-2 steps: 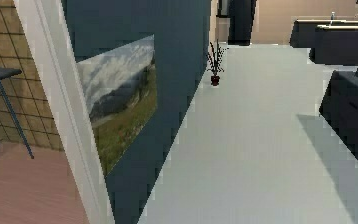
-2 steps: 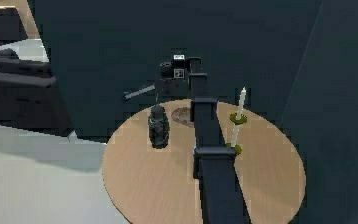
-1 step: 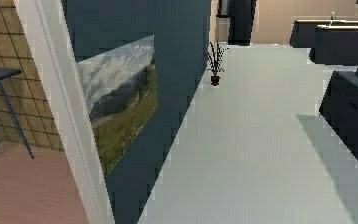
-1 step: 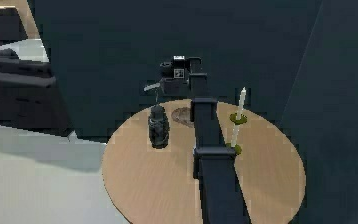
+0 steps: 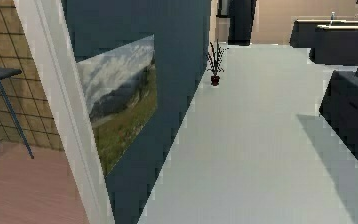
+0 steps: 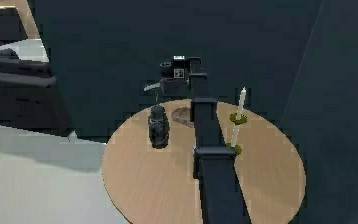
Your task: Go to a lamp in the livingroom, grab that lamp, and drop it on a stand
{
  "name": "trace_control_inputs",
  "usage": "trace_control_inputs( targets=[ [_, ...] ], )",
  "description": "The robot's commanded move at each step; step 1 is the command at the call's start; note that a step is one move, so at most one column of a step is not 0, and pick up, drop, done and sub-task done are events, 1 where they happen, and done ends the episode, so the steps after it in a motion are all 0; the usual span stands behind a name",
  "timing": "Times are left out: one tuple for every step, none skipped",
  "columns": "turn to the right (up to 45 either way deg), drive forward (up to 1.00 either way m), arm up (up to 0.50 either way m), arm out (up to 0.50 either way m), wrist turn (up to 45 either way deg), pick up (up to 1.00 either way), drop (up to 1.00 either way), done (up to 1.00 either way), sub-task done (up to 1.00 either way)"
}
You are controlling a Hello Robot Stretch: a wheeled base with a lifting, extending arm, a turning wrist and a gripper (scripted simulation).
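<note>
Wood-brown round table (image 6: pixel 137 185) fills the lower centre of the arm side view, set against a dark wall. On it, left of the arm (image 6: pixel 215 170), stands a small dark upright object (image 6: pixel 159 130), squat and narrower toward the top. It is the likeliest candidate for the lamp, though the shape is too blobby to be sure. Two thin white candles stand on the table's right part, apart from it.

Gripper (image 6: pixel 157 90) sits just above the dark object in the frame; over it or behind it, cannot tell. Whether it grips anything cannot be told either.

Handling, as judged: if a lamp, probably light and rigid, somewhat top-heavy, with a hard smooth surface that could slip. Any shade or bulb would be fragile. The best hold looks to be the narrower mid-body above the base, not the very top, followed by a straight lift.

Forward view: blue wall with landscape painting (image 5: pixel 117 100) at left, potted plant (image 5: pixel 215 65) at upper centre, pale floor.
</note>
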Motion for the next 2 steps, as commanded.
trace_control_inputs(
  targets=[
    [0.0,0.00,0.06,0.00,0.0,0.00,0.00,0.00,0.00],
    [0.0,0.00,0.00,0.00,-45.0,0.00,0.00,0.00,0.00]
  ],
)
